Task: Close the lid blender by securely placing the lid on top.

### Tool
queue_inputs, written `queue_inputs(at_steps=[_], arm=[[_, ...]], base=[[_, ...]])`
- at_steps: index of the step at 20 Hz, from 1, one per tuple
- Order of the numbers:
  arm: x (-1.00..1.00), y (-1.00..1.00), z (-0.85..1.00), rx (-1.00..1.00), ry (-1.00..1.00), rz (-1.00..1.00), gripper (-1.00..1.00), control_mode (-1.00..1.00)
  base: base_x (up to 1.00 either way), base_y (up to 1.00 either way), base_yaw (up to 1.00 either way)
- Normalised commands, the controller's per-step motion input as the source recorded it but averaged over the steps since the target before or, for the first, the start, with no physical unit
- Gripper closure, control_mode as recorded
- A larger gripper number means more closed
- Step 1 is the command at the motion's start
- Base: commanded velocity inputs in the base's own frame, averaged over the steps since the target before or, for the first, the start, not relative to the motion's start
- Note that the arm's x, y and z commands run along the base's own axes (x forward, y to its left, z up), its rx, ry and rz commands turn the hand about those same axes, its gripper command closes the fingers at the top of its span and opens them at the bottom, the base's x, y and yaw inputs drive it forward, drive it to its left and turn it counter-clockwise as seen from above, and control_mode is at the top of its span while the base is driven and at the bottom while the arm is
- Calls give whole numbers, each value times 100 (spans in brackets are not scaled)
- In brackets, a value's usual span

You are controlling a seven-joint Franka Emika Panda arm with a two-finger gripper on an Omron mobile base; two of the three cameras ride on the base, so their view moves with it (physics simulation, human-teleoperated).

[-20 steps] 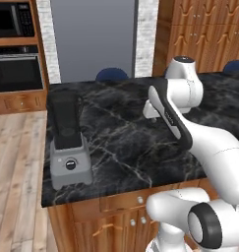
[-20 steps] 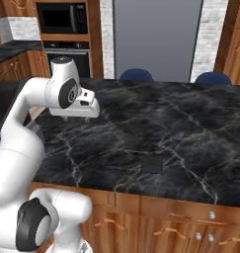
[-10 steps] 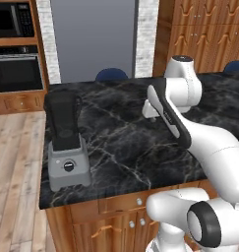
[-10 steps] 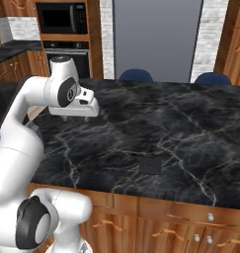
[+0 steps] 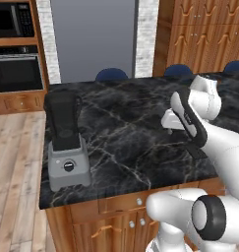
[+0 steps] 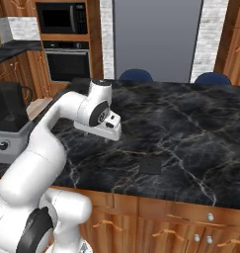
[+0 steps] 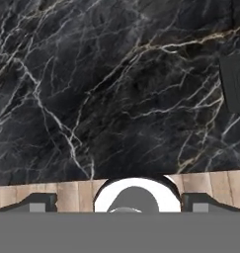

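Observation:
The blender (image 5: 65, 142) stands at the left end of the black marble island, with a grey base, a round knob and a tall dark jar whose top is uncovered; it also shows as the blender (image 6: 9, 118). The lid (image 6: 151, 166), a flat black square, lies on the counter near the front edge and appears as the lid (image 7: 235, 81) at the right edge of the hand view. My gripper (image 6: 108, 139) hangs above the counter, left of the lid and well right of the blender. The gripper (image 7: 120, 203) is open, fingertips wide apart with nothing between them.
The island counter (image 6: 190, 128) stretches far to the right. Three blue chair backs (image 6: 136, 75) stand behind it. A wall oven and microwave (image 5: 15, 54) sit at the back left, with wooden floor to the left of the island.
The hand has swung lower and to the right over the counter, toward the lid's side. Its jaws have stayed open. Blender and lid have not moved.

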Motion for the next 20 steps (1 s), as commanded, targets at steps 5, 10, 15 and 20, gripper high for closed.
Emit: queue_inputs(at_steps=[5,10,15,20], arm=[[5,-100,-61,21,31,-12,-100,-100],[1,-77,-16,3,18,-11,-100,-100],[6,-49,-5,-1,9,-1,-100,-100],[20,-18,-28,-6,0,0,-100,-100]], base=[[0,0,0],[0,0,0],[0,0,0],[0,0,0]])
